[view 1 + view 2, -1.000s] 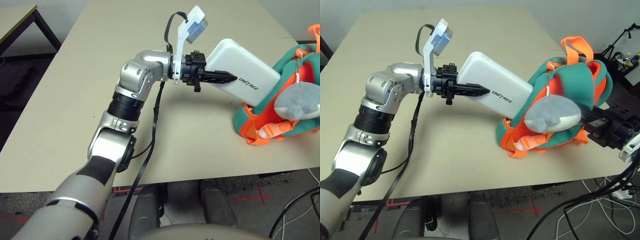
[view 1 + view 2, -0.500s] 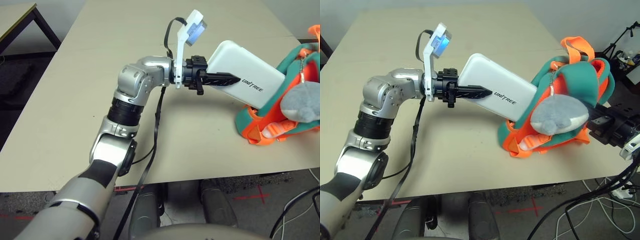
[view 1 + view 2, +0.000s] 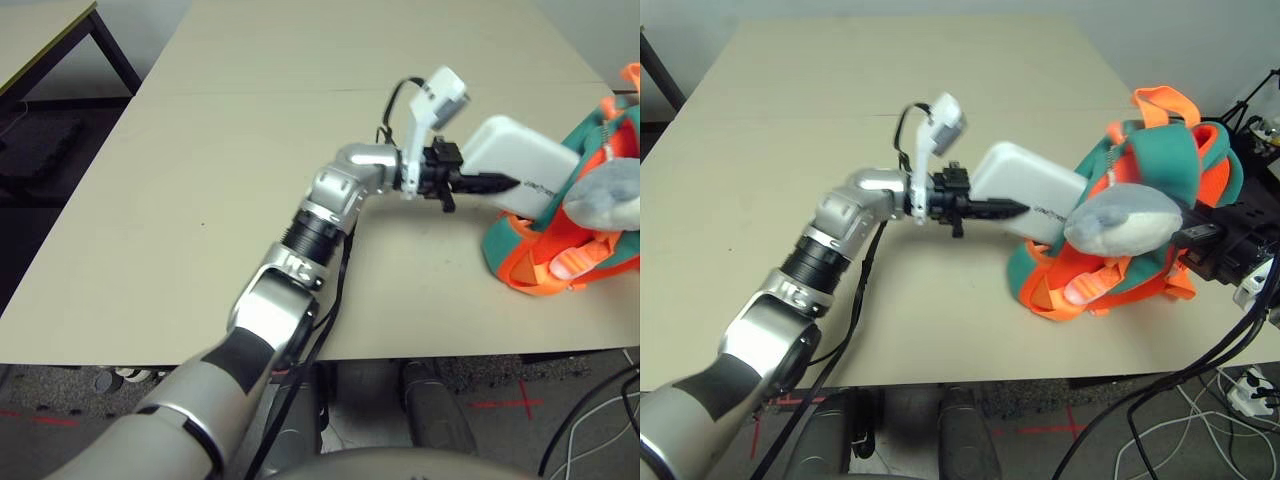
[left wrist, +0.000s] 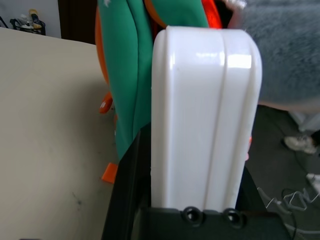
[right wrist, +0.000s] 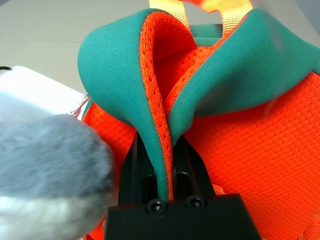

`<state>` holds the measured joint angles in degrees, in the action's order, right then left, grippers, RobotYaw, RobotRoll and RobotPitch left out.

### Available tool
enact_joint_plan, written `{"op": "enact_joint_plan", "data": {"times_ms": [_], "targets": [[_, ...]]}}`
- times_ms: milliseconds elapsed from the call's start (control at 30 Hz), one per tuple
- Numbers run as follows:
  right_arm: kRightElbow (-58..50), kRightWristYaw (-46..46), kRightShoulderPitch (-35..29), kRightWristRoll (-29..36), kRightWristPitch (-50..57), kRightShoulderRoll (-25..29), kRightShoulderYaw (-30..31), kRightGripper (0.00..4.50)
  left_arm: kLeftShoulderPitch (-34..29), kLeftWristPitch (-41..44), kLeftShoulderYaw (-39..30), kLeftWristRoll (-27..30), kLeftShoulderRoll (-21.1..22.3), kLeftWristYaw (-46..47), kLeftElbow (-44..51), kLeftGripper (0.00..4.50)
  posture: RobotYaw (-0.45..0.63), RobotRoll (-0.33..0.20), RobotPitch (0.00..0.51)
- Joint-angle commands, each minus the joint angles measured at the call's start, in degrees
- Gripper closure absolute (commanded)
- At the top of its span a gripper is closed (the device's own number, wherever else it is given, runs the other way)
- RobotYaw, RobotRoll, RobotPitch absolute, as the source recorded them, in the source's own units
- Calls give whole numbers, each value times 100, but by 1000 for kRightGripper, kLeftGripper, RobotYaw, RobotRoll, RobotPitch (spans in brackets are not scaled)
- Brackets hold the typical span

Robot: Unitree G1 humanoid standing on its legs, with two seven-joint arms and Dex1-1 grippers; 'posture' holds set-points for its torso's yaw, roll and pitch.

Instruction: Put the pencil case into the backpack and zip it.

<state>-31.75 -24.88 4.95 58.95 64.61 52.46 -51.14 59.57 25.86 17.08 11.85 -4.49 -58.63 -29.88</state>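
Bench (image 3: 200, 200): pale beige top with one seam across the far half. Backpack (image 3: 1160, 210) stands on the right edge.

Small dark lettering sits on the white pencil case (image 3: 1030, 189) near the backpack (image 3: 1160, 170), too small here to read. No other text shows.

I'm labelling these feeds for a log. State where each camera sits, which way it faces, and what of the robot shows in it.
Left and right eye views: head camera, looking down over the table; the silver left arm shows.
Left wrist view: along the left gripper, clamping the pencil case.
Right wrist view: along the right gripper, pinching the backpack edge.
Shared: every view shows the pencil case, the backpack and the plush whale.
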Motion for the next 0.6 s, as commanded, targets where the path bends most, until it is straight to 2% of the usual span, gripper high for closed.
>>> {"op": "enact_joint_plan", "data": {"times_ms": [33,267,400,500,600], "targets": [[-62,26,-67,93,-146,-45,45,4402,-284,108,773,-176,-627,-182,-52,3087,-270,0,171],[-55,70,-86,163,-169,3,71,4402,-240,191,841,-123,-787,-105,-117,3087,-273,0,172],[-22,57,-86,180,-157,71,33,4402,-91,456,511,129,-563,-87,186,3087,-270,0,171],[6,31,-108,181,-154,125,-4,4402,104,792,125,400,-340,2,545,2137,-265,0,169],[52,31,-79,178,-168,183,23,4402,404,1160,-401,736,152,19,1059,1077,-260,0,168]]}}
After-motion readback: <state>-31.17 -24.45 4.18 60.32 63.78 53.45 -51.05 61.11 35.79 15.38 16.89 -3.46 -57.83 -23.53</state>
